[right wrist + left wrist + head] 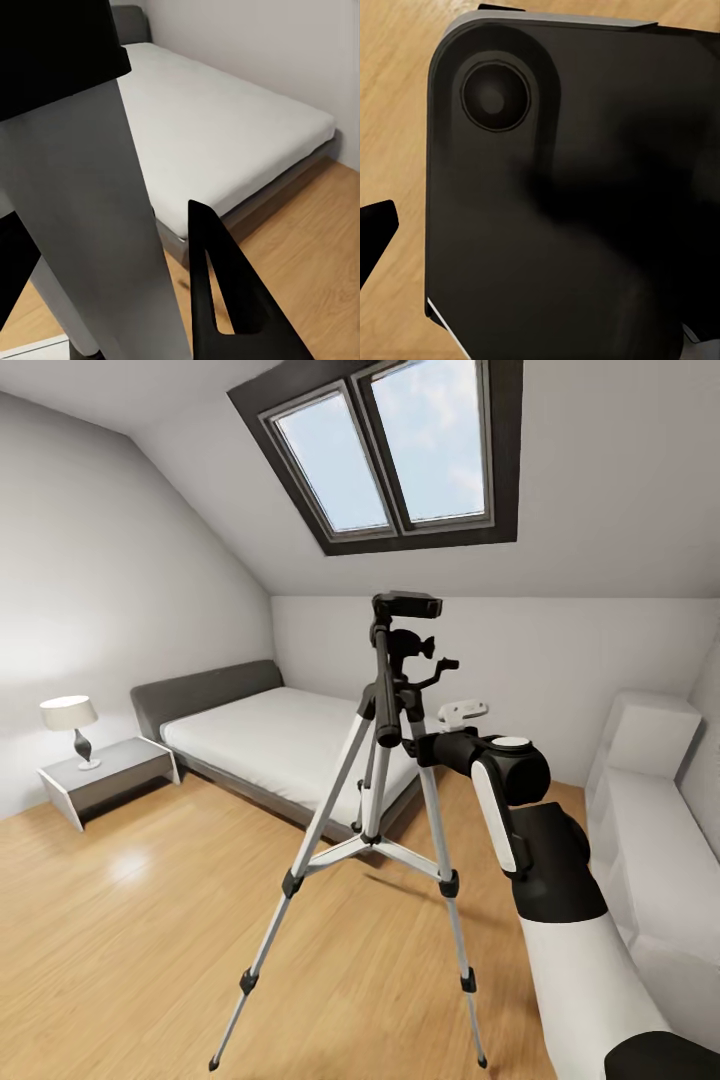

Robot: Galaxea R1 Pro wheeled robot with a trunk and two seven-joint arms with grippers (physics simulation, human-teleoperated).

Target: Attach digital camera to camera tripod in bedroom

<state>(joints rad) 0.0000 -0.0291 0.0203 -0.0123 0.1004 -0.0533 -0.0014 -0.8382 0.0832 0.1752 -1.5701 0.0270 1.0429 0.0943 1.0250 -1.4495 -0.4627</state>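
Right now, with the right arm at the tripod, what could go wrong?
The right gripper sits astride a silver leg of the camera tripod; a sideways pull could tip it, since it stands free on the wood floor. No camera is visible on the tripod head, so attaching still lies ahead.

Your right arm (pixel 560 920) is built of smooth glossy shells: a thick white forearm tube near the camera, a black sleeve-like segment beyond it, then a rounded black joint housing (pixel 515 770) with a white side panel and a flat white round cap on top. In your right wrist view, a black tapered finger (pixel 225 300) with a long slot cut through it rises to a point. In your left wrist view, a matte black rounded-corner housing (pixel 570 195) carries a raised circular boss (pixel 495 96).
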